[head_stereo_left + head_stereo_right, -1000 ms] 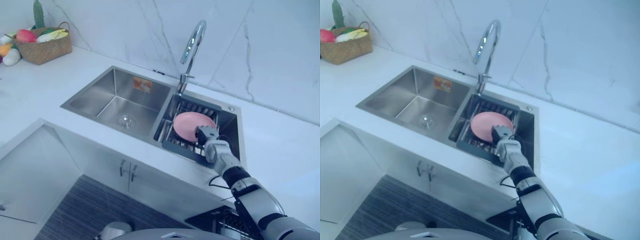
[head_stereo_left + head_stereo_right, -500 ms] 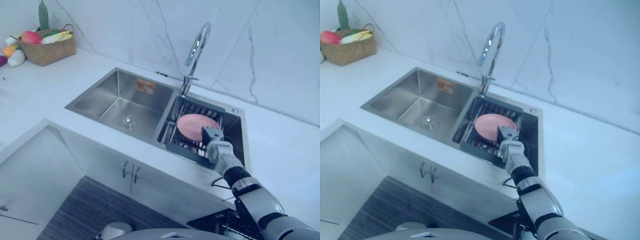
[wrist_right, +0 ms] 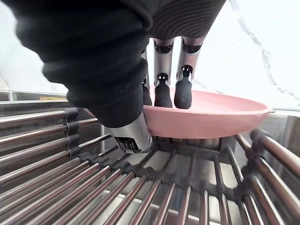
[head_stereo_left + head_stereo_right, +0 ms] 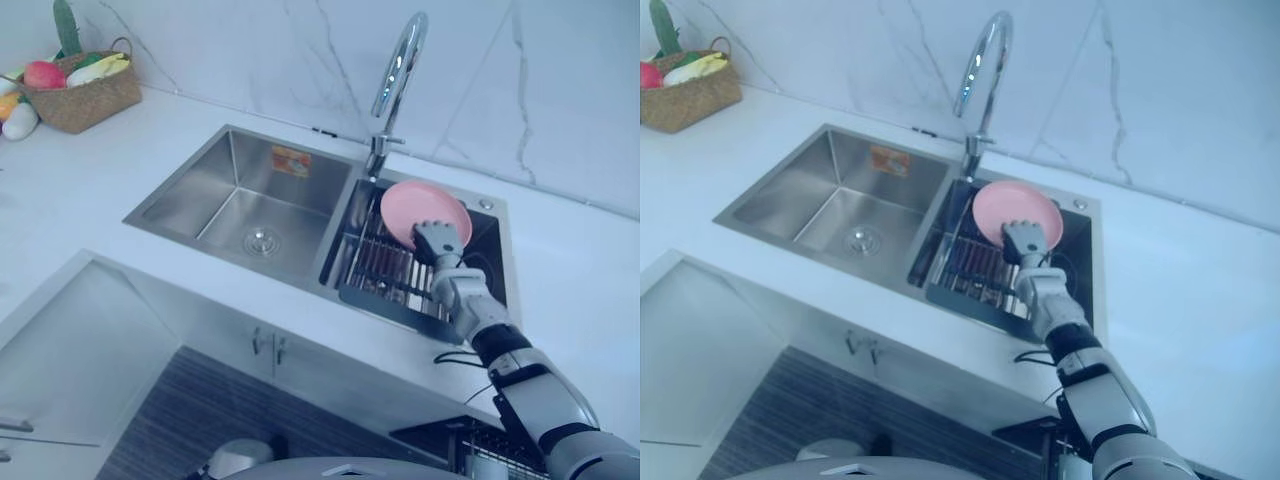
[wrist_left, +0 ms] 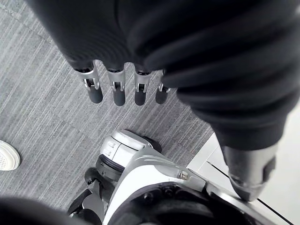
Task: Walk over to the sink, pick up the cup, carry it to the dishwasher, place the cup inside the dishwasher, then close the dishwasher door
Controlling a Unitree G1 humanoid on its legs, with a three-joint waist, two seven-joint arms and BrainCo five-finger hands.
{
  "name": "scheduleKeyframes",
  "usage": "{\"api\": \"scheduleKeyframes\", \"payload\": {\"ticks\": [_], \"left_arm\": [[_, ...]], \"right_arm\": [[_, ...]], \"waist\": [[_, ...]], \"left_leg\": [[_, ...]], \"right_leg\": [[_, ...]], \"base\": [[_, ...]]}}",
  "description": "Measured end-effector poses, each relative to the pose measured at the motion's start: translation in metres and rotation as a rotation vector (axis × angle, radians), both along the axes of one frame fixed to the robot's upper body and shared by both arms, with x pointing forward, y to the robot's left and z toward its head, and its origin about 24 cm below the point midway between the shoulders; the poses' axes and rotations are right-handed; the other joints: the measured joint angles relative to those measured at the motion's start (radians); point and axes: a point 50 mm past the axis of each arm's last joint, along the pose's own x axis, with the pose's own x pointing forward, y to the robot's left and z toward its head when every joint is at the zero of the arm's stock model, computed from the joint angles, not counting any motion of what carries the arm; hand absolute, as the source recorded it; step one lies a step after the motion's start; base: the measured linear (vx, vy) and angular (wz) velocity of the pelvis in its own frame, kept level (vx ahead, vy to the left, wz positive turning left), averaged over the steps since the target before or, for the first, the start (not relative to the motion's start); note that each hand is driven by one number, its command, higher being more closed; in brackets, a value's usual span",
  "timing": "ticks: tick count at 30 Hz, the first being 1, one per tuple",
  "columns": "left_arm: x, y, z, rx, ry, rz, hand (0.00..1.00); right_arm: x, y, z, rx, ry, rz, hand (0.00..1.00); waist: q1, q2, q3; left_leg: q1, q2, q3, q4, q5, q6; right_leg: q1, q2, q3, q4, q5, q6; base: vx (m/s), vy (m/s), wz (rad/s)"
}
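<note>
The right hand (image 4: 439, 245) pinches a pink plate (image 4: 414, 205), fingers above, thumb beneath, over the rack (image 4: 385, 272) in the steel sink (image 4: 250, 165) of the white bench (image 4: 80, 190); the left hand (image 5: 118, 91) hangs slack above grey floor (image 5: 37, 117).

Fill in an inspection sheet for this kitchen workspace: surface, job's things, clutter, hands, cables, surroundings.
Surface: white counter with a two-basin steel sink; dish rack in the right basin.
Job's things: a pink plate, not a cup, held above the rack.
Clutter: basket of produce at the counter's far left.
Hands: right hand pinches the plate, fingers on top, thumb beneath; left hand open, hanging over the floor.
Cables: black ones along the right arm near the wrist.
Surroundings: faucet, marble wall, cabinets; what looks like an open dishwasher rack at lower right.
</note>
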Motion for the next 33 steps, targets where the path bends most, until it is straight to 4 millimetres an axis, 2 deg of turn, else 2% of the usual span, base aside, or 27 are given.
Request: {"api": "scheduleKeyframes", "payload": {"ticks": [4, 6, 9, 15, 17, 19, 24, 29, 33], "left_arm": [[-0.004, 0.000, 0.001, 0.002, -0.004, 0.002, 0.00], [-0.010, 0.000, 0.001, 0.002, 0.008, 0.006, 0.00], [-0.013, -0.001, 0.001, 0.003, 0.017, 0.006, 0.00], [-0.017, -0.002, 0.000, 0.001, 0.035, 0.004, 0.00], [-0.019, -0.002, 0.000, 0.004, 0.042, 0.004, 0.00], [-0.020, -0.002, 0.000, 0.005, 0.046, 0.004, 0.00], [-0.020, -0.002, 0.000, 0.007, 0.052, -0.002, 0.00], [-0.020, -0.003, 0.000, 0.005, 0.058, -0.005, 0.00], [-0.021, -0.003, 0.000, 0.002, 0.067, -0.008, 0.00]], "right_arm": [[0.009, -0.003, 0.030, -0.049, -0.075, 0.048, 1.00], [0.012, 0.005, 0.047, -0.054, -0.125, 0.097, 1.00], [0.013, 0.004, 0.062, -0.080, -0.146, 0.109, 1.00], [0.012, 0.000, 0.073, -0.112, -0.145, 0.124, 1.00], [0.012, -0.006, 0.075, -0.128, -0.141, 0.113, 1.00], [0.011, -0.010, 0.079, -0.143, -0.148, 0.107, 1.00], [0.006, -0.005, 0.104, -0.151, -0.244, 0.154, 1.00], [0.002, -0.014, 0.111, -0.123, -0.260, 0.127, 1.00], [-0.004, -0.012, 0.121, -0.140, -0.271, 0.151, 1.00]], "waist": [[0.003, 0.000, 0.000], [0.002, 0.000, 0.000], [0.000, 0.000, 0.000], [-0.010, 0.001, -0.001], [-0.030, 0.001, -0.002], [-0.037, 0.004, -0.003], [-0.055, 0.009, -0.006], [-0.061, 0.009, -0.008], [-0.077, 0.009, -0.008]], "left_leg": [[0.005, 0.011, 0.002, 0.000, -0.002, -0.012], [0.012, 0.023, 0.013, 0.000, -0.008, -0.020], [0.014, 0.034, 0.025, 0.000, -0.010, -0.024], [0.000, 0.046, 0.072, -0.006, -0.002, -0.028], [-0.007, 0.052, 0.077, -0.007, 0.007, -0.028], [-0.007, 0.058, 0.093, -0.007, 0.006, -0.035], [-0.017, 0.076, 0.139, -0.007, 0.007, -0.040], [-0.024, 0.082, 0.182, -0.007, 0.007, -0.040], [-0.021, 0.085, 0.215, -0.006, 0.004, -0.043]], "right_leg": [[0.000, 0.009, 0.029, 0.008, 0.001, -0.001], [-0.003, 0.015, 0.045, 0.015, 0.001, -0.001], [-0.010, 0.020, 0.057, 0.018, 0.001, -0.001], [-0.047, 0.032, 0.105, 0.019, -0.001, 0.002], [-0.056, 0.034, 0.109, 0.019, 0.001, 0.004], [-0.065, 0.038, 0.116, 0.018, 0.003, 0.003], [-0.080, 0.059, 0.169, -0.015, 0.034, -0.014], [-0.102, 0.065, 0.219, -0.028, 0.059, -0.009], [-0.114, 0.070, 0.257, -0.032, 0.069, -0.009]], "base": [[0.06, -0.102, 0.03], [0.02, -0.121, -0.14], [-0.03, -0.087, -0.16], [-0.08, -0.044, -0.27], [-0.09, -0.017, -0.10], [-0.11, -0.004, -0.14], [-0.06, -0.005, -0.29], [-0.02, 0.015, -0.26], [0.01, 0.010, -0.24]]}}
